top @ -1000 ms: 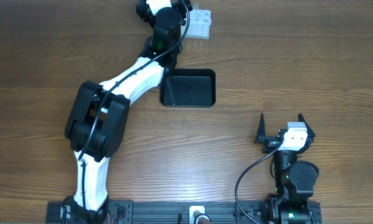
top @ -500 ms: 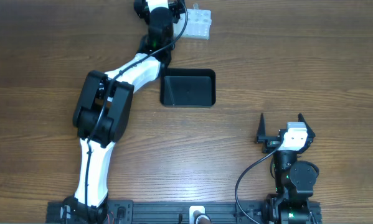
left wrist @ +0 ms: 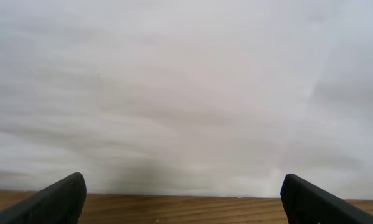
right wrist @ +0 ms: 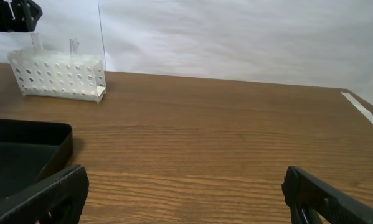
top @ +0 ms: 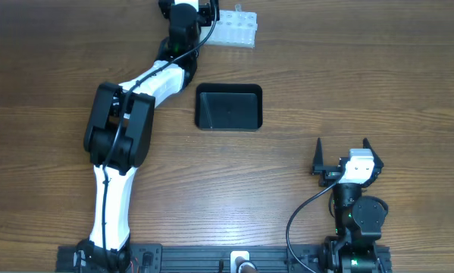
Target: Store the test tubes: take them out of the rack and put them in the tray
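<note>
Top and wrist views, tube-storage task. Within the last second the left arm has swung away from the tray's far left corner and stretched toward the far edge of the worktop [top: 378, 68]. The left claw [top: 186, 6] now sits just beside the rack [top: 235, 30], which lies on the side of it toward the right arm, while the tray [top: 228, 110] lies well back from it, toward the arm bases. The tray corner that the arm covered is now exposed. The right arm has not moved.

The left claw's jaws are spread with nothing between them. Its own view faces a pale wall [left wrist: 186, 74] above a strip of worktop, so it appears to be aimed past the rack rather than at it. This reads as a repositioning beside the rack, not a grasp, and the transfer seems not to have begun.

The right claw [top: 342, 142] is also spread and empty, parked over its base. The rack stands well apart from it, across the worktop, and the tray lies between the two.

Materials and shapes:
- The rack is a translucent white block whose side wall is pierced with rows of round holes.
- Two clear, slender test tubes [right wrist: 74, 45] stand upright in it.
- The tray is a black, shallow rectangle with rounded corners, a raised rim and a smooth floor; no tubes lie in it.
- The worktop is brown wood-grain laminate.
</note>
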{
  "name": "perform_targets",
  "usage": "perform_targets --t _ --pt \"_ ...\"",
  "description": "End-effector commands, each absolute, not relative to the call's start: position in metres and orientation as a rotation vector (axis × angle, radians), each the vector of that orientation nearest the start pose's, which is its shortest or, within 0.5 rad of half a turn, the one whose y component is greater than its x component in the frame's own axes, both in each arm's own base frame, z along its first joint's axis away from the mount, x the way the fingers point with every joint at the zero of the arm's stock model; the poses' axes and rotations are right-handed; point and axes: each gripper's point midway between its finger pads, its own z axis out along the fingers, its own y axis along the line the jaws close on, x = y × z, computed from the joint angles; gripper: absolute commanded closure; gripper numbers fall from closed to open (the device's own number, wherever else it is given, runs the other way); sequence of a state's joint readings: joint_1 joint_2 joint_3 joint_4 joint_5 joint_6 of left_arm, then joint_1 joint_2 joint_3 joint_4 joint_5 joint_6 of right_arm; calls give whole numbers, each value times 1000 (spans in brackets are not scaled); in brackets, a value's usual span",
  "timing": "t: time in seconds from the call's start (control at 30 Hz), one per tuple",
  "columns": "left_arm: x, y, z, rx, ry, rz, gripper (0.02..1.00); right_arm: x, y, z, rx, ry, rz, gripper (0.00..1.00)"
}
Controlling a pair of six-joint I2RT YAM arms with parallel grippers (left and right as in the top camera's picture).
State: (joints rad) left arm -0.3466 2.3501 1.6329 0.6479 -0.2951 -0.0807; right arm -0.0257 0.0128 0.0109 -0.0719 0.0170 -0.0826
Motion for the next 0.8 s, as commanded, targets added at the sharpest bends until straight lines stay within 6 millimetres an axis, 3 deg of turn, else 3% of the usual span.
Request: perform_targets --t 0.03,0.27,0.67,0.8 --pt "655 -199 170 74 1617 -98 18 246 -10 156 -33 1646 -99 9" --pt "660 -206 156 100 1643 -114 20 246 -10 156 -33 1646 -99 9" --pt "652 -221 132 139 1736 -109 75 246 -10 156 -33 1647 -99 9" --pt "652 -220 132 137 1736 -105 169 246 -10 156 -33 1647 -99 9"
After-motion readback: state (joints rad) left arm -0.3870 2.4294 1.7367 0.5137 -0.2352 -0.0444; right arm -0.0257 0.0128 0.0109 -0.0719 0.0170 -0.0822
